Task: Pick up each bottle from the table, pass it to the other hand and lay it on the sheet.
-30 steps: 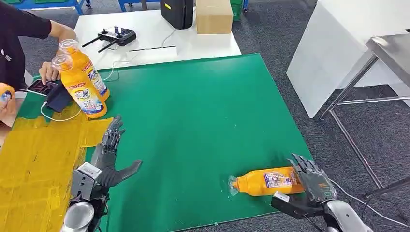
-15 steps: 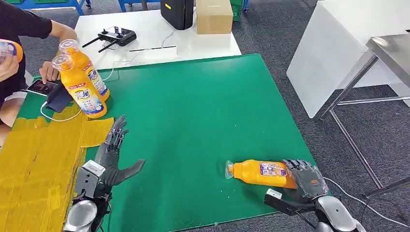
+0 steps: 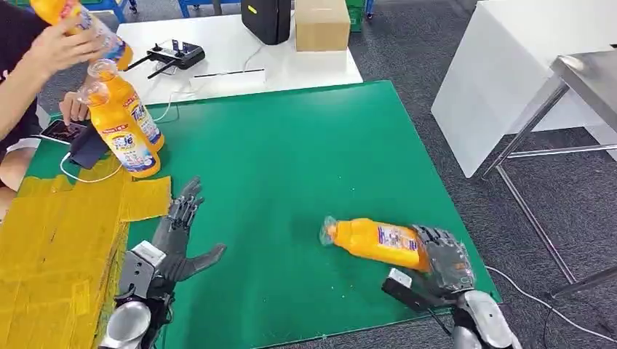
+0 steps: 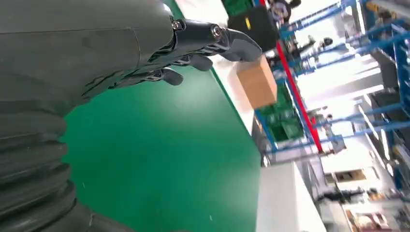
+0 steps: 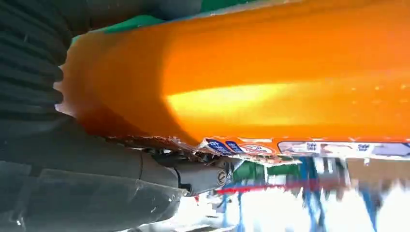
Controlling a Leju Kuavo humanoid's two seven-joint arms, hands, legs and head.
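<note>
Bottle in hand: an orange bottle (image 3: pixel 378 241) lies on its side near the front right corner of the green table (image 3: pixel 305 153), cap end toward the table's middle, base end toward the right edge.
Right hand: the right hand (image 3: pixel 445 260) has its fingers wrapped over the base end of that bottle; the right wrist view shows the bottle's body (image 5: pixel 251 82) pressed against the palm. Whether the bottle is clear of the table top I cannot tell.
Left hand: the left hand (image 3: pixel 177 236) is near the front left of the table, beside the yellow sheet (image 3: pixel 58 240), fingers spread, holding nothing.
Other bottles: two upright orange bottles (image 3: pixel 124 131) stand at the far left of the table, at the far edge of the sheet; a person's hand (image 3: pixel 69 40) holds a third above them.
Handling, judged: the bottle looks full, so fairly heavy; smooth plastic with a glossy label, likely slippery; body stiff enough to squeeze firmly.
Where to take hold, judged: the free middle and neck end are open for the left hand.
Risk, judged: held by the base, the cap end may sag or roll.
</note>
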